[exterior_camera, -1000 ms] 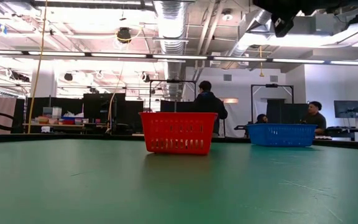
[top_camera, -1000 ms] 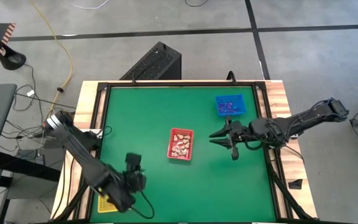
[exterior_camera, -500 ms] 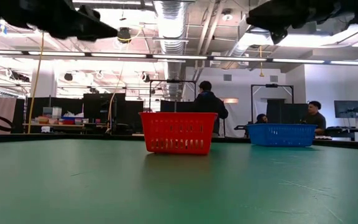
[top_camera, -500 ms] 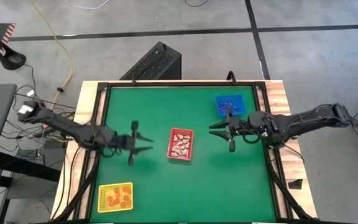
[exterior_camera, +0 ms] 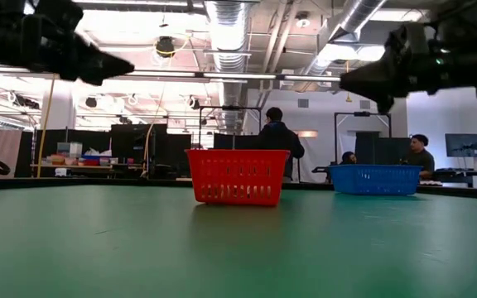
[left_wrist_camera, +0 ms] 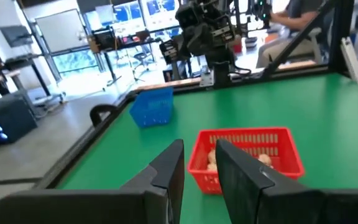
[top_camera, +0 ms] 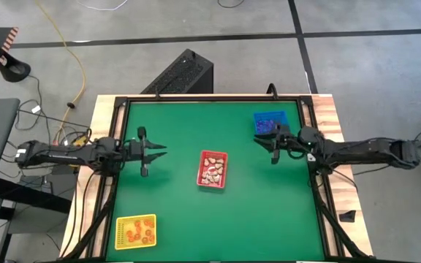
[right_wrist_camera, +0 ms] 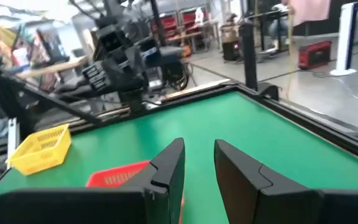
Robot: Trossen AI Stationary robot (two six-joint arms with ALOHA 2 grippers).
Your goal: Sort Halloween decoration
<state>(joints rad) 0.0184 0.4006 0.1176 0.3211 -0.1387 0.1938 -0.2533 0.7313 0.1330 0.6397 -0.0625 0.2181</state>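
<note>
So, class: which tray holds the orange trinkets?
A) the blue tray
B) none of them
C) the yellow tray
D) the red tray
C: the high view shows orange trinkets lying in the yellow tray at the table's near-left corner; the red tray holds cream ones, the blue tray purple ones.

We cannot make out single trinkets in the blue tray (top_camera: 270,123), too small from above, the red tray (right_wrist_camera: 119,176) sits half hidden behind the right gripper's fingers (right_wrist_camera: 168,171), yellow tray (right_wrist_camera: 39,146) contents visible from above.
</note>
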